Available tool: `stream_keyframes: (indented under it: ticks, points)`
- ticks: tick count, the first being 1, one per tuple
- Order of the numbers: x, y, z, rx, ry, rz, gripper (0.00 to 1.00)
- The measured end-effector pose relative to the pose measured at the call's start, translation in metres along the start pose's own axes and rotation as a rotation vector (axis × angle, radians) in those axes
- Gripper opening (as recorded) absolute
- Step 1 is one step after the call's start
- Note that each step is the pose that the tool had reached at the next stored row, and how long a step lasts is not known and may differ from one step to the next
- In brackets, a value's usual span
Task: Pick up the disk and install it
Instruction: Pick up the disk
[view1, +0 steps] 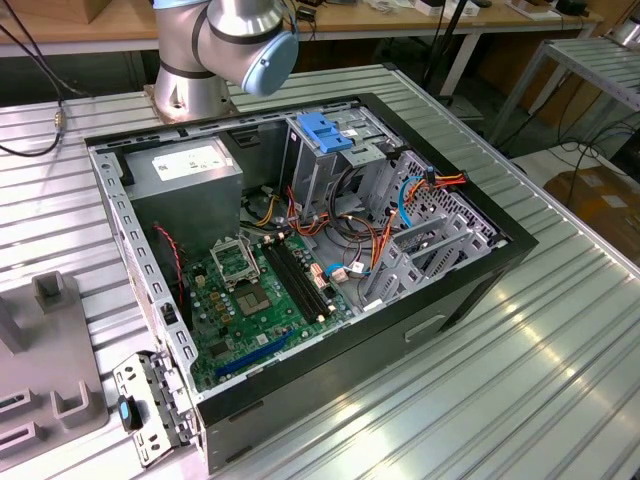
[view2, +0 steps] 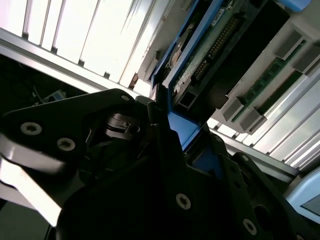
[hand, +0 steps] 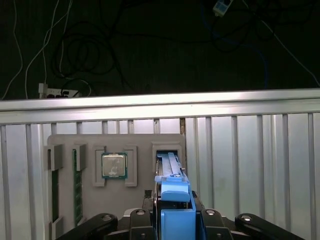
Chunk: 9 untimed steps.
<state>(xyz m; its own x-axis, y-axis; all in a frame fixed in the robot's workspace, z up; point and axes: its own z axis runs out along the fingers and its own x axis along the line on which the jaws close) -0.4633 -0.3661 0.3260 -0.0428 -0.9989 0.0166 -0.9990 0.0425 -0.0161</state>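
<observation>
**A:** Where does it all stand, biggest things first?

**B:** The ribbed metal worktop (view1: 560, 330) carries an open computer case (view1: 330, 375). Inside the case is a tall drive cage (view1: 315, 165). At the exterior view's left lies a grey fixture tray (view1: 50, 370).

**A:** And the disk?

**B:** In the first wrist view the disk (hand: 169, 165) stands on edge in a slot of that tray, just beside a processor chip (hand: 114, 165). It is well apart from the case. I cannot tell whether its far end has left the slot yet.

**A:** Is the gripper on it?

**B:** Yes. The gripper (hand: 175, 215) looks clamped onto the near end of the disk, with its black fingers either side of the blue carrier rail (hand: 176, 192). The second wrist view shows the same hold, blue plastic between the fingers and the disk's green circuit board just past them.

**A:** So the step in hand is the pick-up. How should it be done well?

**B:** My judgement is to draw the disk out straight along the slot's own line, with no sideways lean, so the rail doesn't bind on the slot walls. Pressure should stay on the plastic rail and off the bare circuit board and connector. The hold is at one end only, so a slow, steady pull is safer. A jerk could let the long body swing or twist in the fingers.
</observation>
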Motion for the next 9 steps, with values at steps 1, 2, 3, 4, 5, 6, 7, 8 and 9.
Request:
stream_keyframes:
  ticks: [1,2,3,4,5,6,7,8,9]
  points:
    - [0.0000,0.0000,-0.0008,0.0000,0.0000,0.000,0.37]
    - [0.0000,0.0000,-0.0017,-0.0001,0.0000,0.000,0.37]
    - [0.0001,-0.0001,-0.0026,0.0000,0.0000,0.000,0.37]
    - [0.0001,-0.0001,-0.0034,0.0000,0.0000,0.000,0.37]
    - [0.0001,-0.0001,-0.0050,0.0000,0.0000,0.000,0.37]
    - [0.0001,-0.0001,-0.0063,0.0001,0.0000,0.000,0.37]
    - [0.0001,-0.0001,-0.0071,0.0001,0.0000,0.000,0.37]
    - [0.0001,-0.0002,-0.0081,0.0000,0.0000,0.000,0.37]
    - [0.0002,-0.0002,-0.0092,0.0000,0.0000,0.000,0.37]
